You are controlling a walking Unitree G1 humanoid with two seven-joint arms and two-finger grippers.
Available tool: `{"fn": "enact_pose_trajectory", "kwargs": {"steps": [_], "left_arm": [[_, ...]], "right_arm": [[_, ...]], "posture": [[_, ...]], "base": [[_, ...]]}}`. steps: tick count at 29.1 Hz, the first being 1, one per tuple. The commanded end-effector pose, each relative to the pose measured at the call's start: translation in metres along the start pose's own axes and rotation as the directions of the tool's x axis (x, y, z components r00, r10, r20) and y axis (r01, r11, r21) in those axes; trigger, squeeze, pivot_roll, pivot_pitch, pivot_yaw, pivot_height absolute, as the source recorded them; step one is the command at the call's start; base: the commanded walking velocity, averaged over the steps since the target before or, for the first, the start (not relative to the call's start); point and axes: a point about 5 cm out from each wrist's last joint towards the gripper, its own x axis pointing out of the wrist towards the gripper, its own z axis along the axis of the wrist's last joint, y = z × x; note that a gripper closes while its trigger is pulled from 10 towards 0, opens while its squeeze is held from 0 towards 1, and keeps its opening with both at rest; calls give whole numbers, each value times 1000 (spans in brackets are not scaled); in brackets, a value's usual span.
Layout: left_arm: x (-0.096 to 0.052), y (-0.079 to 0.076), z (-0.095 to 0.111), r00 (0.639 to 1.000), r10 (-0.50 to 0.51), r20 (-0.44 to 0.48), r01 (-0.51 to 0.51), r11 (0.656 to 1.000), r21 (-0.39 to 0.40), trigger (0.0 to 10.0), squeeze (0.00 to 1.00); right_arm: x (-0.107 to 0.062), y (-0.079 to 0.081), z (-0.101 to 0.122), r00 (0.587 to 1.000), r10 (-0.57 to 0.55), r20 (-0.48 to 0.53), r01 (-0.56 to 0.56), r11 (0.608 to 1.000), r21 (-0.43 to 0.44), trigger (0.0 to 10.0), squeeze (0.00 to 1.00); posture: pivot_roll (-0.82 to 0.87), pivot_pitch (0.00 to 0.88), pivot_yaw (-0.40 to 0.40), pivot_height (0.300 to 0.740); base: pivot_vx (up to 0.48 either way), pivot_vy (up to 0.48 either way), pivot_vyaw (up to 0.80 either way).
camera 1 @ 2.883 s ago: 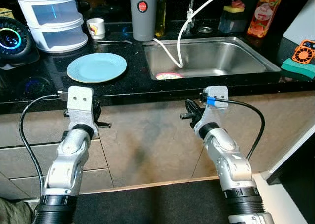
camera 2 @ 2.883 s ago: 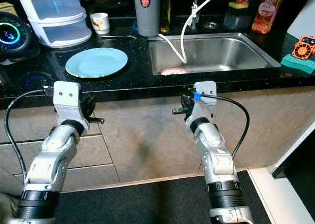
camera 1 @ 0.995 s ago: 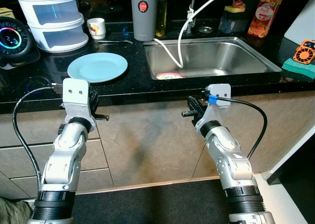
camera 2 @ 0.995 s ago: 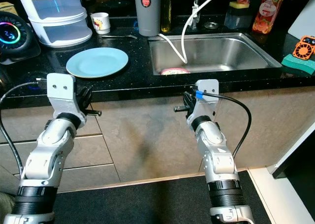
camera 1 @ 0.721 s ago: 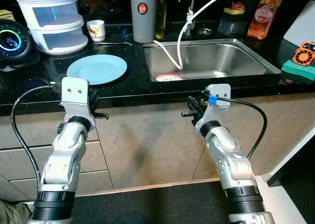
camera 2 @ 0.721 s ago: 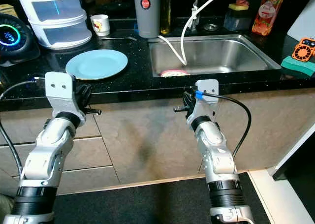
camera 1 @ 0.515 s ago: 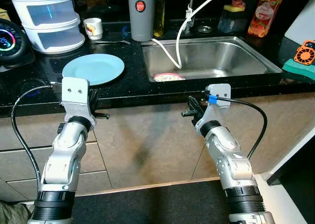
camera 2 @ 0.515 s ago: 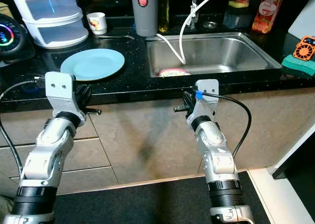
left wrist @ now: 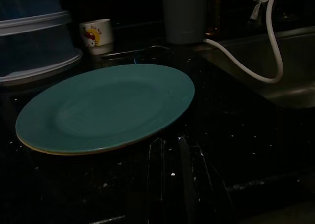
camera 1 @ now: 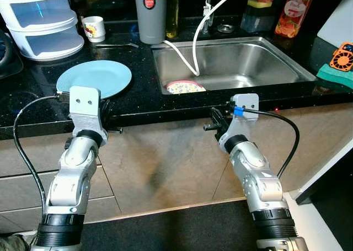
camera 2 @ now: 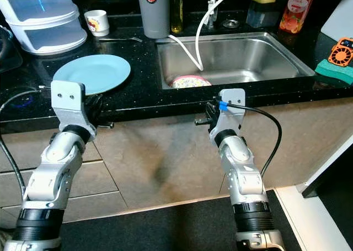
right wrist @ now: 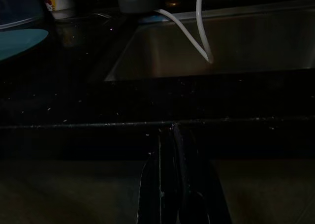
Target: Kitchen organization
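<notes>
1. The shiny steel sink (camera 1: 237,63) is set into the black speckled worktop (camera 1: 138,94). A small round dish with a pink rim (camera 1: 185,87) lies in the sink at its front left corner. A thin white hose (camera 1: 194,36) hangs down into the sink.
2. The stack of clear plastic drawers (camera 1: 38,22) stands at the back left of the worktop. You cannot tell what is in them.
3. The little white mug with a red and yellow picture (camera 1: 94,28) stands beside the drawers. You cannot see inside it.
4. The round light blue plate (camera 1: 94,79) lies flat on the worktop, left of the sink. It has nothing on it.
5. The tall grey bottle with a red dot (camera 1: 150,14) stands behind the sink's left corner.
6. The left gripper (camera 1: 106,118) reaches over the worktop edge, just below the plate. Its jaws look closed and hold nothing.
7. The right gripper (camera 1: 214,121) hangs in front of the worktop edge, below the sink. Its jaws are pressed together and hold nothing.
8. The head views show the red juice bottle (camera 1: 289,12) and the green sponge (camera 1: 334,74) on the right.
9. The left wrist view is dark. It shows the plate close up, with the mug behind it.
10. The right wrist view is darker. It shows the sink wall and the hose.
</notes>
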Motion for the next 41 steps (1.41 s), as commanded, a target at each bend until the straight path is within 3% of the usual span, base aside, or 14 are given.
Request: {"fn": "enact_pose_trajectory", "kwargs": {"steps": [1, 35, 41], "left_arm": [[-2, 3, 3, 1000, 3, 23, -3, 1000, 8, 10000, 0], [-1, 1, 5, 1000, -10, 30, 10, 1000, 7, 10000, 0], [-1, 1, 2, 1000, -2, 9, 2, 1000, 5, 10000, 0]], "right_arm": [[1, 3, 0, 1000, 13, 3, -13, 1000, 2, 10000, 0], [0, 2, -2, 1000, 10, -3, -10, 1000, 3, 10000, 0], [0, 2, -3, 1000, 10, -7, -10, 1000, 2, 10000, 0]], "posture": [[-55, 99, 11, 740], [-54, 103, 13, 740], [-54, 104, 14, 740]], "base": [[349, 0, 0], [384, 0, 0], [47, 0, 0]]}}
